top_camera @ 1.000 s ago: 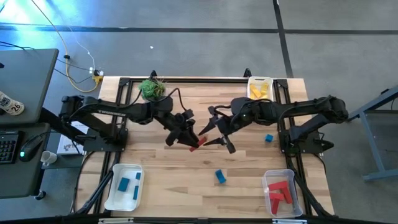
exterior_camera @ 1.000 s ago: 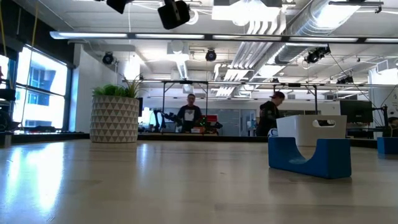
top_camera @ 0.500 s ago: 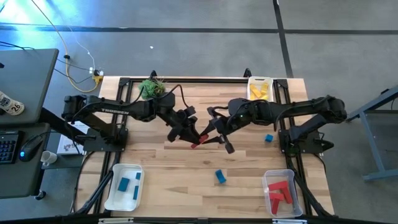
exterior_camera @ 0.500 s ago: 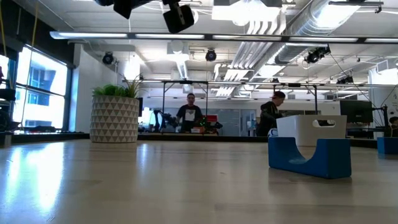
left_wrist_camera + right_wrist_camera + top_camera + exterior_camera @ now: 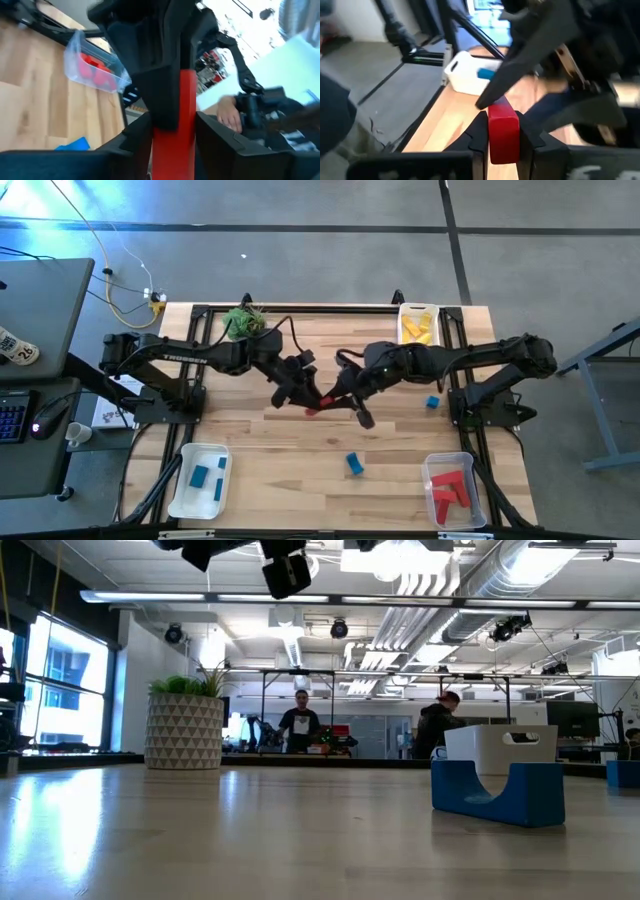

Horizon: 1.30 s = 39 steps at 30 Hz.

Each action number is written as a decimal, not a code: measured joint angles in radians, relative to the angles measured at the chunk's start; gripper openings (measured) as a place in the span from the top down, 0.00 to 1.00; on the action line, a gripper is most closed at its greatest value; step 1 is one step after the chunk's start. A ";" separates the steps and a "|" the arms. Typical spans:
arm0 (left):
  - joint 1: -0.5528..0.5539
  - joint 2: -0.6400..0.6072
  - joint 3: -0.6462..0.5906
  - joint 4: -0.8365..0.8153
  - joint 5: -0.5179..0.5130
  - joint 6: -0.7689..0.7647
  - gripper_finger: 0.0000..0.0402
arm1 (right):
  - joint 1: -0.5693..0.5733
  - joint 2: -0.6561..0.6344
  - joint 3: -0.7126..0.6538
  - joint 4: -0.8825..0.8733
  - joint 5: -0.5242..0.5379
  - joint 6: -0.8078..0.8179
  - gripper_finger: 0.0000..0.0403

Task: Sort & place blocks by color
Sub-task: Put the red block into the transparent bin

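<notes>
A red block [image 5: 316,408] hangs in the air over the middle of the table, between my two grippers. My left gripper [image 5: 305,392] reaches in from the left and my right gripper [image 5: 336,400] from the right; both are shut on it. The left wrist view shows the block as a red bar [image 5: 188,95] running forward between my fingers, with the right gripper's dark finger [image 5: 160,95] laid on it. In the right wrist view its end [image 5: 503,125] sits between my right fingers. A blue arch block [image 5: 354,464] lies on its back on the table, its two feet up. My left gripper pinches the red block's near end [image 5: 172,152] between its two fingers [image 5: 220,142], coming about level from the table's left. The bar runs on along the fingers, clear of the table. My right gripper pinches the block's other end [image 5: 503,147] between its two fingers [image 5: 479,135], coming from the table's right and slanting a little down. The block stays lifted clear of the table.
A white tray [image 5: 185,500] with blue blocks lies near left, and a clear tray [image 5: 432,467] with red blocks near right. A white tray [image 5: 403,310] with yellow blocks is far right. A potted plant [image 5: 243,322] stands at the far left, and a small blue block [image 5: 432,402] lies by the right arm.
My right gripper has rolled a little and its fingers have come together on the free end of the red block. The block stays in the air at the same spot, in my left gripper.
</notes>
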 joint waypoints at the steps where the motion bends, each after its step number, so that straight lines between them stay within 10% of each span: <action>1: 0.001 0.000 0.000 -0.005 -0.012 0.000 0.67 | 0.000 0.000 0.000 -0.013 0.017 0.033 0.92; 21: 0.000 -0.001 0.000 -0.229 -0.244 0.268 0.48 | 0.154 0.003 0.000 -0.424 0.242 0.563 0.92; 39: 0.000 -0.002 0.000 -0.236 -0.244 0.367 0.48 | 0.490 -0.023 0.000 -0.711 0.154 1.306 0.92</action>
